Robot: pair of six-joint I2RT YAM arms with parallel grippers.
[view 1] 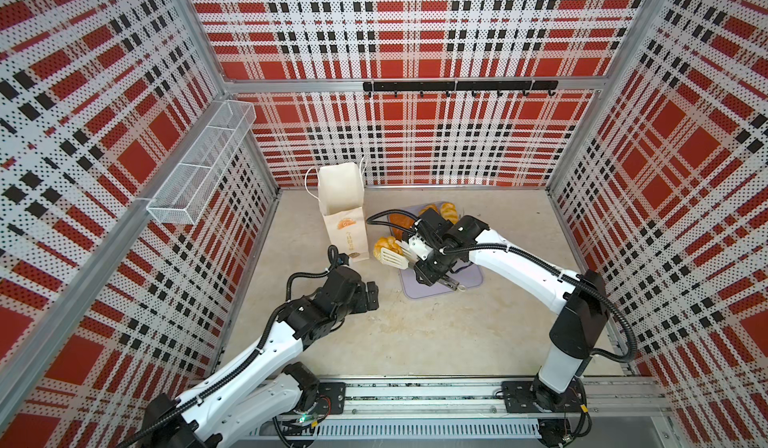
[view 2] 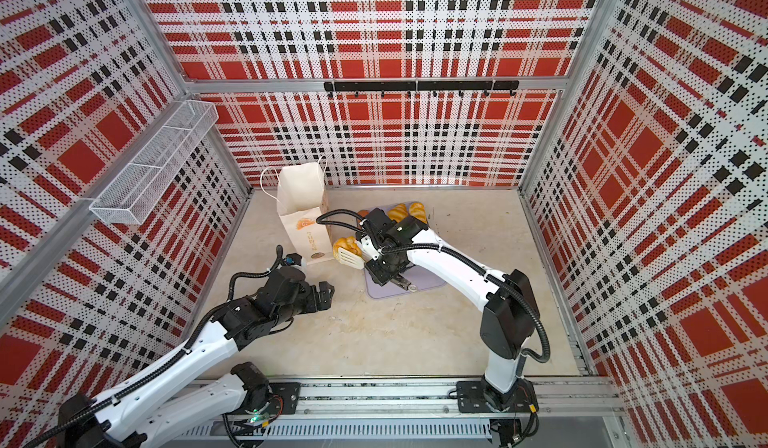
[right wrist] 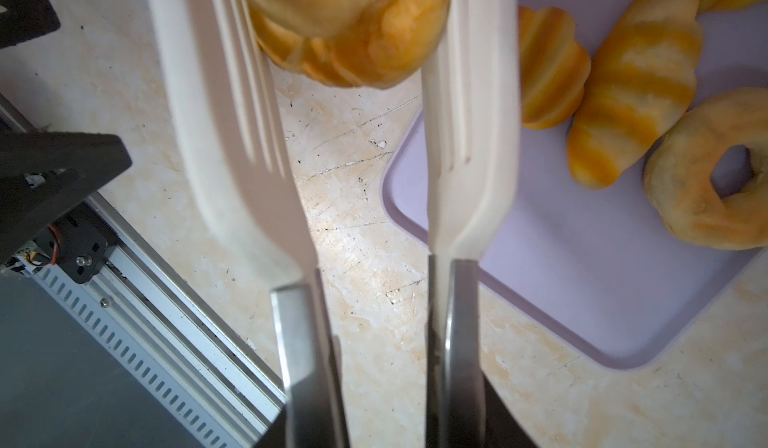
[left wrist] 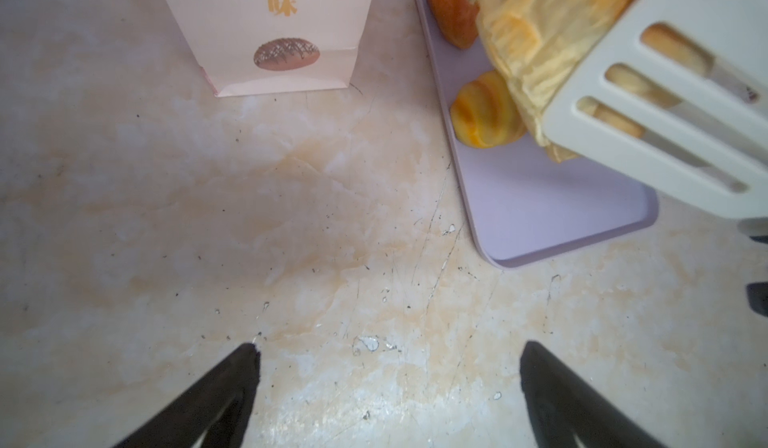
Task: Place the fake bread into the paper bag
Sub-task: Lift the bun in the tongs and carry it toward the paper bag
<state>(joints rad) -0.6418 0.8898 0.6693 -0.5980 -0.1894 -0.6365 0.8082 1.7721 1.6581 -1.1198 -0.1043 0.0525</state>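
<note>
The paper bag [view 1: 343,213] [view 2: 301,209] [left wrist: 270,30] stands upright with its mouth open at the back left of the table. My right gripper [view 1: 428,265] [view 2: 384,265] [right wrist: 374,425] is shut on the metal arms of white slotted tongs [view 1: 395,257] [view 2: 351,259] [left wrist: 665,105] [right wrist: 469,113]. The tongs pinch a golden braided roll of fake bread [view 1: 384,245] [view 2: 345,244] [left wrist: 540,51] [right wrist: 345,22], lifted just right of the bag. More fake bread lies on the lilac tray: a bagel [right wrist: 706,176], a striped croissant [right wrist: 636,89], a roll [right wrist: 548,68]. My left gripper [view 1: 372,294] [view 2: 326,294] [left wrist: 388,367] hangs open and empty in front of the bag.
The lilac tray [view 1: 469,280] [view 2: 428,282] [left wrist: 540,209] [right wrist: 561,280] lies right of the bag. A white wire-mesh basket [view 1: 199,167] hangs on the left wall and a black hook rail [view 1: 457,86] on the back wall. The arms' base rail [view 1: 415,396] runs along the front edge.
</note>
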